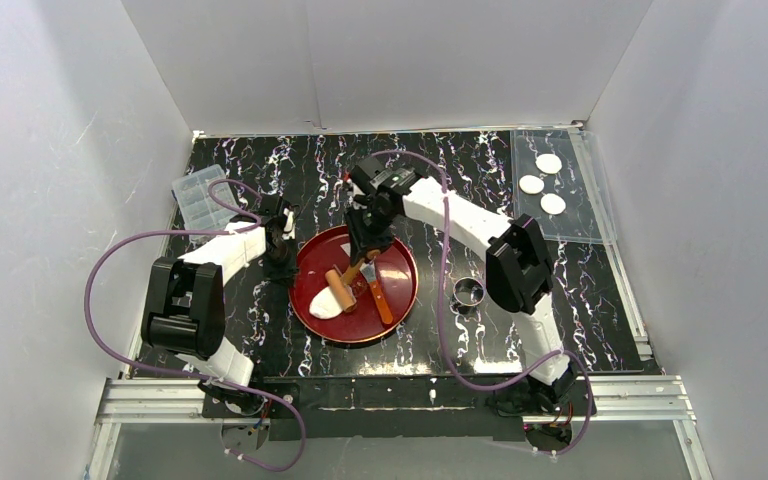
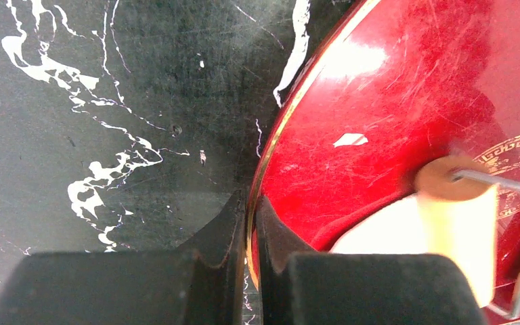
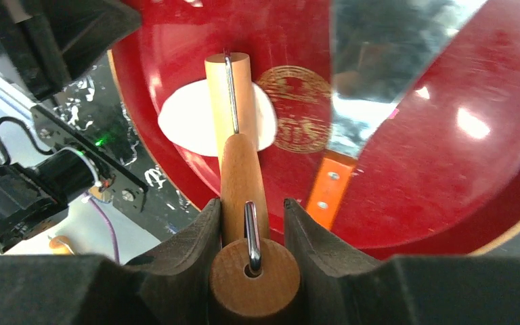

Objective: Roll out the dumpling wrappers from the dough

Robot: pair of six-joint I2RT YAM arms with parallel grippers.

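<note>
A flattened white piece of dough point(image 1: 320, 303) point(image 3: 183, 122) lies on the left part of a red plate point(image 1: 400, 270) point(image 3: 447, 169). A wooden roller point(image 1: 340, 290) point(image 3: 229, 95) rests across the dough, and my right gripper point(image 1: 365, 245) point(image 3: 250, 203) is shut on its handle. My left gripper point(image 1: 282, 262) point(image 2: 250, 200) is shut on the plate's gold-edged left rim point(image 2: 271, 142). Three round dumpling wrappers point(image 1: 549, 163) lie on a clear sheet point(image 1: 580, 225) at the back right.
A scraper with an orange handle point(image 1: 380, 300) and a metal blade point(image 3: 372, 68) lies on the plate beside the roller. A small metal ring point(image 1: 468, 292) stands right of the plate. A clear plastic box point(image 1: 203, 195) sits at the back left.
</note>
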